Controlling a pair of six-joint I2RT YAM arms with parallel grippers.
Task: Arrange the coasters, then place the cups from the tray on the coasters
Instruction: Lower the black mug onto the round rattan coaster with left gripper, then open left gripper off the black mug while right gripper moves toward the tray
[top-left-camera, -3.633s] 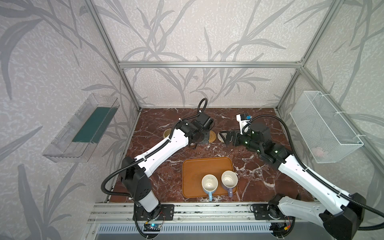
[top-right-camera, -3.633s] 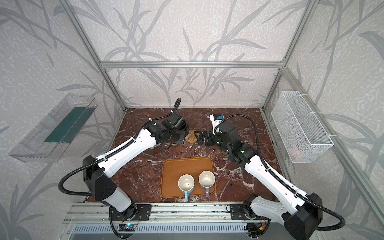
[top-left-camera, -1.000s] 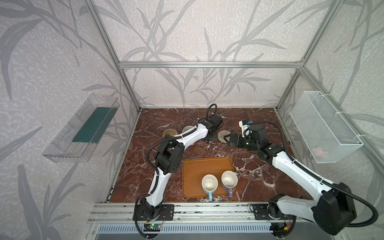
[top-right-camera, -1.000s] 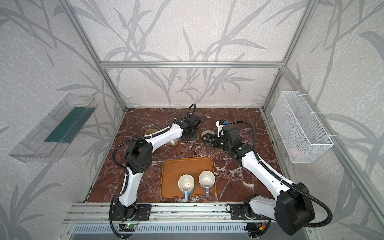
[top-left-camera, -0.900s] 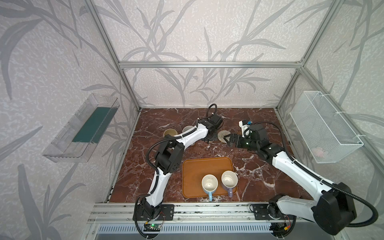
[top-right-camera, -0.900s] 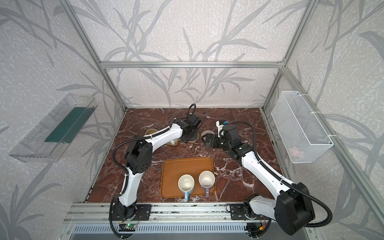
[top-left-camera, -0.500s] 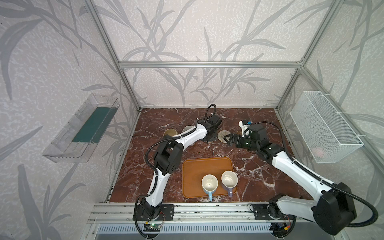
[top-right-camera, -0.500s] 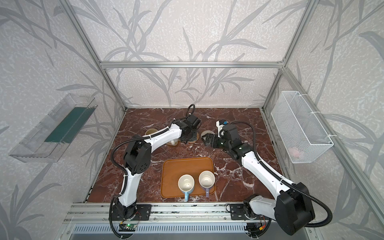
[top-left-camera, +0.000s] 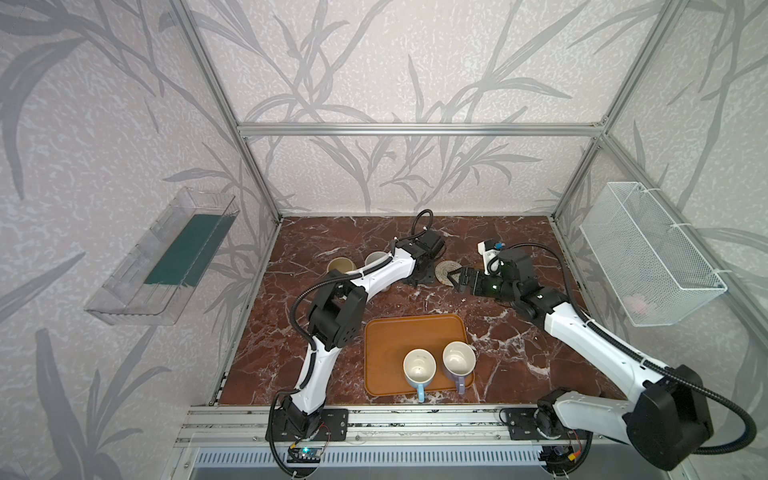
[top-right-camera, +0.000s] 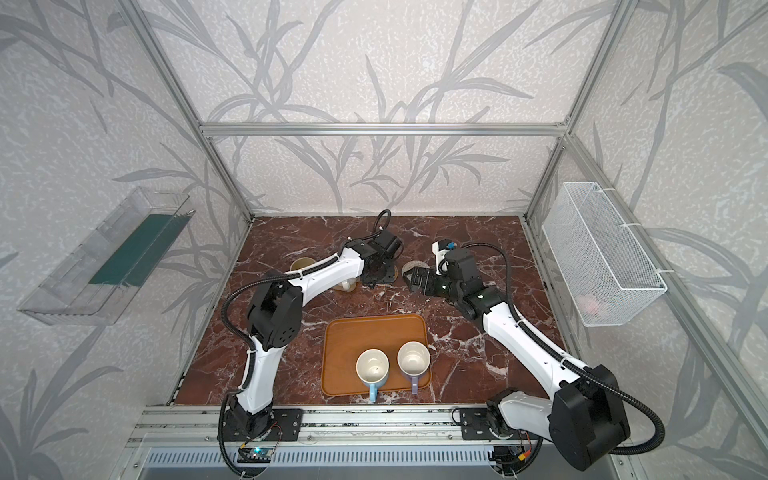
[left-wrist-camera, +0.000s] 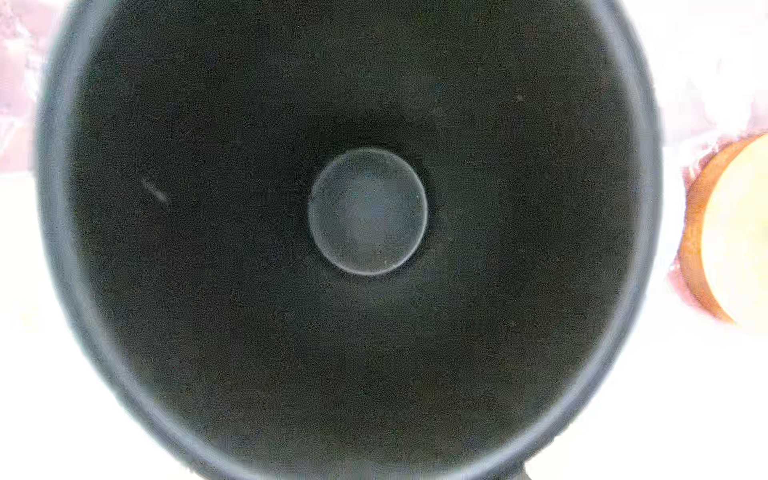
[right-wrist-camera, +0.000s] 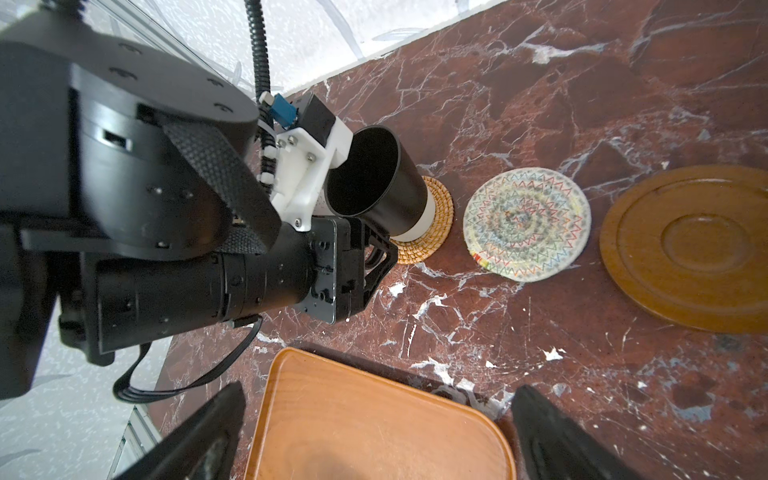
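The black cup (right-wrist-camera: 374, 183) stands upright on the golden rattan coaster (right-wrist-camera: 436, 216). My left gripper (right-wrist-camera: 370, 245) sits low at its side, and its fingers are hidden. The left wrist view looks straight down into the black cup (left-wrist-camera: 368, 212). Beside it lie the whitish rope coaster (right-wrist-camera: 528, 224) and the brown wooden disc (right-wrist-camera: 690, 245). My right gripper (right-wrist-camera: 374, 436) hangs open and empty over the far edge of the tray (top-left-camera: 386, 332). The light blue cup (top-left-camera: 419, 368) and the lavender cup (top-left-camera: 458, 359) stand on the tray's near half. The beige-yellow cup (top-left-camera: 340, 264) and the speckled white cup (top-left-camera: 376, 258) stand at the back left.
A white wire basket (top-left-camera: 648, 253) hangs on the right wall. A clear plastic shelf (top-left-camera: 162, 266) hangs on the left wall. The left arm's forearm (top-left-camera: 374, 278) stretches low across the back-left cups. Aluminium rails (top-left-camera: 415, 419) run along the front edge.
Earlier the left gripper was further left; it has since come right to the rattan coaster. Over the last second neither arm has visibly shifted.
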